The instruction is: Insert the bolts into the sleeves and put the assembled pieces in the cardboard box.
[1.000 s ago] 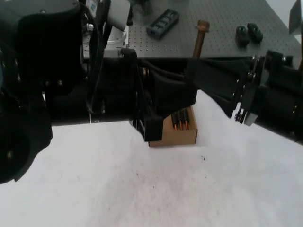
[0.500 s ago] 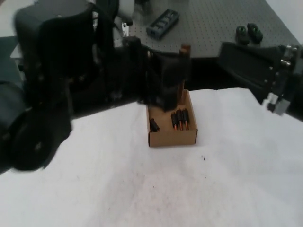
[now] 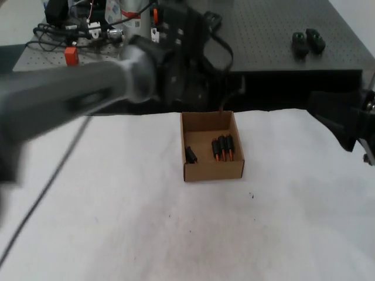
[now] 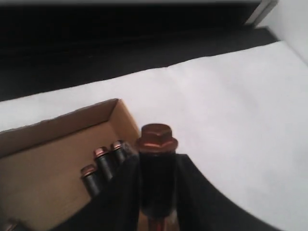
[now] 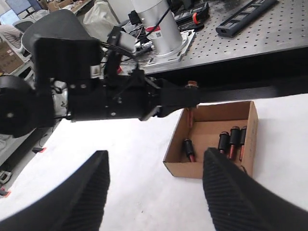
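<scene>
My left gripper [image 4: 157,166] is shut on a black sleeve [image 4: 157,185] with a copper hex-head bolt [image 4: 156,137] standing up out of it. In the right wrist view that left gripper [image 5: 190,98] hangs over the far wall of the open cardboard box [image 5: 179,153]. The box [image 3: 214,171] sits on the white cloth and holds three assembled pieces [image 3: 222,147] side by side and one more [image 3: 191,154] apart. My right gripper [image 5: 154,192] is open and empty, above the cloth, some way from the box. The right arm [image 3: 345,123] is at the right edge.
White cloth [image 3: 146,222] covers the near bench. Behind it lies a dark perforated bench [image 3: 275,35] with two small black parts [image 3: 307,41], a black tray [image 5: 245,17] and a silver arm base [image 5: 159,24]. Cables and an orange item [image 3: 70,55] lie at the back left.
The left arm has swung away from in front of the camera and brought the held bolt and sleeve down to the box's far edge. The right arm has drawn back to the right.
</scene>
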Available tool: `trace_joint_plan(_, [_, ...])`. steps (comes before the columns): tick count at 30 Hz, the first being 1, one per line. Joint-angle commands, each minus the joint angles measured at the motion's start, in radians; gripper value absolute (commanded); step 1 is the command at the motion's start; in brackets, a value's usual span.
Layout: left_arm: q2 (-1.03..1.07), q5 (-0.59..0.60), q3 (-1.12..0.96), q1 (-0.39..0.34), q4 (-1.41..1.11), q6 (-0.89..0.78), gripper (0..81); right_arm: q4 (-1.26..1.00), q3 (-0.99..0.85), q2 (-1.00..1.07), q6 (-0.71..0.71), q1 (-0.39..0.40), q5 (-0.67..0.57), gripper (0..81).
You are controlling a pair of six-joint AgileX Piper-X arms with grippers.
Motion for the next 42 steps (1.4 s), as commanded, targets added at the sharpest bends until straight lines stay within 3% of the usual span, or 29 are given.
trace_joint_plan(1, [0.002, -0.027, -0.044, 0.003, 0.035, 0.019, 0.6, 0.001, -0.004, -0.006, -0.012, -0.007, 0.005, 42.9])
trace_joint_plan(6, [0.105, -0.062, -0.153, 0.003, 0.172, 0.056, 0.6, 0.034, -0.004, -0.006, -0.019, -0.014, 0.005, 42.9])
trace_joint_plan(17, [0.144, -0.099, -0.155, 0.006, 0.231, 0.058, 0.7, 0.034, -0.004, -0.006, -0.019, -0.014, -0.003, 42.9])
trace_joint_plan(19, [0.144, -0.100, -0.155, 0.006, 0.232, 0.058, 5.4, 0.034, -0.004, -0.006, -0.019, -0.014, -0.003, 42.9])
trace_joint_plan(24, [0.144, -0.083, -0.155, 0.006, 0.258, 0.033, 27.2, 0.034, -0.004, -0.006, -0.019, -0.014, -0.003, 42.9])
trace_joint_plan(28, [0.139, -0.081, -0.155, 0.006, 0.297, 0.033, 31.7, 0.034, -0.004, -0.006, -0.019, -0.014, -0.003, 42.9])
trace_joint_plan(32, [0.093, -0.093, -0.155, 0.006, 0.304, 0.033, 27.8, 0.034, -0.004, -0.006, -0.019, -0.030, -0.003, 42.9])
trace_joint_plan(35, [0.011, -0.194, -0.140, 0.006, 0.300, 0.044, 15.5, 0.041, -0.004, -0.036, -0.087, -0.060, -0.003, 40.4])
trace_joint_plan(38, [-0.099, -0.250, -0.055, 0.006, 0.269, 0.069, 0.6, 0.087, -0.004, -0.067, -0.208, -0.088, -0.003, 31.2])
trace_joint_plan(42, [-0.299, -0.250, 0.180, 0.006, 0.115, 0.076, 0.3, 0.160, 0.012, -0.105, -0.267, -0.113, -0.003, 16.2])
